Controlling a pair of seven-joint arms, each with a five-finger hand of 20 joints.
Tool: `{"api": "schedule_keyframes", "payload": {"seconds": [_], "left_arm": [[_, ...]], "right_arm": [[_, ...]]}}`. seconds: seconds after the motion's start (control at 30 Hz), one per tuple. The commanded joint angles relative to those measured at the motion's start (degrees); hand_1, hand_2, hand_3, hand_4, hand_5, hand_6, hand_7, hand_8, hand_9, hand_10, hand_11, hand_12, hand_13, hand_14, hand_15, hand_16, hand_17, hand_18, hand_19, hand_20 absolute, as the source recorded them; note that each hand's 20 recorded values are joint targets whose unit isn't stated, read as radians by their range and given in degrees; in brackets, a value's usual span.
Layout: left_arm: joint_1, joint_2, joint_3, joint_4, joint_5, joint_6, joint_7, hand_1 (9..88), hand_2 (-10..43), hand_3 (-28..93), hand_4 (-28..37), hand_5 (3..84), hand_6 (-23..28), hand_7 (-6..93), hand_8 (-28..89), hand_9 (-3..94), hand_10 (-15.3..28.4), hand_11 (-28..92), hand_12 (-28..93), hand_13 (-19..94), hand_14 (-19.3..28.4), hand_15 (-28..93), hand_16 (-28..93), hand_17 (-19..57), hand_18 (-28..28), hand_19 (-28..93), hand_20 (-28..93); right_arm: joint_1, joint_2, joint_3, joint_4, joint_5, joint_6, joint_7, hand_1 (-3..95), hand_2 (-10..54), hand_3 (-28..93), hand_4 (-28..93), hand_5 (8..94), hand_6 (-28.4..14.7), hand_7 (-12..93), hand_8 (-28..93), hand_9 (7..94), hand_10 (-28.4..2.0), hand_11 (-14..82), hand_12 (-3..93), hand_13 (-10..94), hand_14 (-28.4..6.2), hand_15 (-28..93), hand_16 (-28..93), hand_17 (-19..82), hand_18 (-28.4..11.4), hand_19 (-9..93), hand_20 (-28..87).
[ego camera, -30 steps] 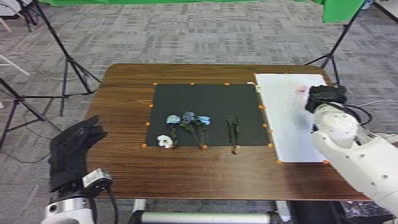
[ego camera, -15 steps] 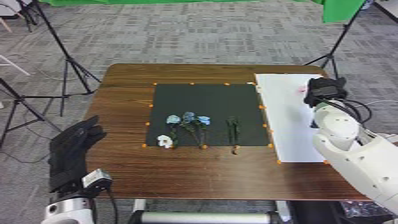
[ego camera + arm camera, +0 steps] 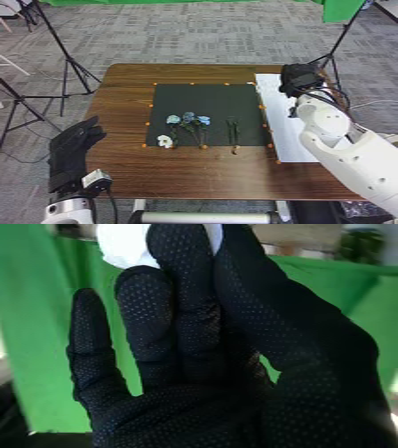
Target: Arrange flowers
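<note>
robot hand [image 3: 300, 80] has white flower [image 3: 124, 246] at its fingertips.

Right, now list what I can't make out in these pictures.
- Right wrist view: the white thing is cut off by the top edge and partly covered by the right hand; its full shape cannot be told.
- Head view: the right hand and arm hide part of the white sheet.
- Head view: the blue flowers and dark stems are too small to make out petals or leaves.
</note>
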Motion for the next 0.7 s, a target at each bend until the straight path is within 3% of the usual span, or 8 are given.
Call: {"api": "schedule_keyframes", "payload": {"seconds": [0.03, 0.1, 0.17, 0.27, 0.43, 0.53, 0.63, 0.7], "left_arm": [[-0.1, 0.2, 0.21, 0.11, 0.3, -0.29, -0.58, 29.1, 5.0, 83, -14.6, 53.2, 17.0, 19.7, -10, 42.5, 24.8, 52, 13, 33, 28.4, 84, -23, -4.0, 24.1, 55, 46], [-0.4, 0.25, 0.36, 0.2, 0.21, -0.26, -0.59, 29.1, 5.0, 83, -14.6, 53.2, 17.1, 19.6, -10, 42.5, 24.8, 52, 13, 33, 28.4, 84, -23, -4.0, 24.0, 55, 46], [-0.4, -0.05, 0.0, 0.23, 0.91, -0.64, -1.23, 29.1, 5.0, 83, -14.6, 53.2, 17.1, 19.6, -10, 42.5, 24.8, 52, 13, 33, 28.4, 84, -23, -4.0, 24.0, 55, 46], [-0.5, 0.37, 0.01, 0.3, 0.4, -0.57, -0.81, 29.1, 5.0, 83, -14.6, 53.2, 17.0, 19.7, -10, 42.5, 24.8, 52, 13, 33, 28.4, 84, -23, -4.0, 24.0, 55, 46], [-0.7, -0.62, -0.33, 0.49, 1.64, -1.44, -2.02, 29.0, 5.0, 83, -14.6, 53.2, 17.1, 19.6, -10, 42.5, 24.8, 51, 13, 33, 28.4, 84, -23, -4.0, 24.0, 55, 46], [-1.1, -0.11, -0.09, 0.61, 1.51, -1.63, -2.2, 29.1, 5.0, 83, -14.7, 53.2, 17.1, 19.6, -10, 42.5, 24.8, 51, 13, 33, 28.4, 84, -23, -4.1, 24.1, 55, 46], [-1.1, -0.61, -0.54, 0.62, 2.2, -1.95, -2.75, 29.1, 5.0, 83, -14.7, 53.2, 17.1, 19.6, -10, 42.5, 24.8, 51, 13, 33, 28.4, 84, -23, -4.0, 24.0, 55, 46], [-0.8, -0.55, -0.67, 0.51, 1.93, -1.79, -2.69, 29.1, 5.0, 83, -14.7, 53.2, 17.1, 19.6, -10, 42.5, 24.8, 52, 13, 33, 28.4, 84, -23, -4.0, 24.1, 55, 46]], "right_arm": [[0.5, -6.8, -2.4, -1.5, -0.5, -0.1, -3.3, 54.7, -9.5, 79, -28, 80.9, -0.6, 28, 6, 86.2, -5.8, 23.6, 44.7, 61, -6.4, 65, 43, 12, -24.0, 70, 25], [0.9, -7.6, -4.1, -1.3, -0.2, 0.3, -3.0, 54.7, -9.5, 79, -28, 80.9, -0.6, 28, 6, 86.3, -5.8, 23.4, 44.6, 61, -6.3, 65, 43, 12, -24.1, 70, 25], [0.8, -8.7, -4.9, -1.0, -0.3, 0.2, -3.0, 54.6, -9.5, 79, -28, 80.9, -0.6, 28, 6, 86.3, -5.8, 23.4, 44.6, 61, -6.3, 65, 43, 12, -24.1, 70, 25], [-0.1, -10.3, -5.3, -0.9, -0.2, 0.1, -2.7, 54.5, -9.5, 79, -28, 80.8, -0.6, 28, 6, 86.2, -5.8, 23.5, 44.7, 61, -6.4, 65, 43, 12, -24.1, 70, 25], [-2.1, -12.9, -5.1, -0.7, -2.1, -0.8, -3.7, 54.5, -9.5, 79, -28, 80.7, -0.5, 28, 6, 86.1, -5.7, 23.4, 44.6, 61, -6.4, 65, 43, 12, -24.2, 70, 25], [-2.5, -13.2, -5.4, -0.3, -1.9, -1.1, -3.1, 54.5, -9.5, 79, -28, 80.6, -0.4, 28, 6, 86.1, -5.7, 23.5, 44.5, 61, -6.5, 65, 43, 12, -24.2, 69, 25], [-2.8, -13.1, -5.4, 0.1, -1.0, -0.9, -2.2, 54.4, -9.5, 79, -28, 80.6, -0.5, 28, 6, 86.1, -5.7, 23.5, 44.4, 61, -6.5, 65, 43, 12, -24.2, 69, 25], [-3.3, -13.3, -5.1, 0.0, -0.6, -1.2, -2.0, 54.5, -9.5, 79, -28, 80.4, -0.4, 29, 6, 85.9, -5.6, 23.6, 44.5, 61, -6.5, 65, 43, 12, -24.2, 69, 25]]}}
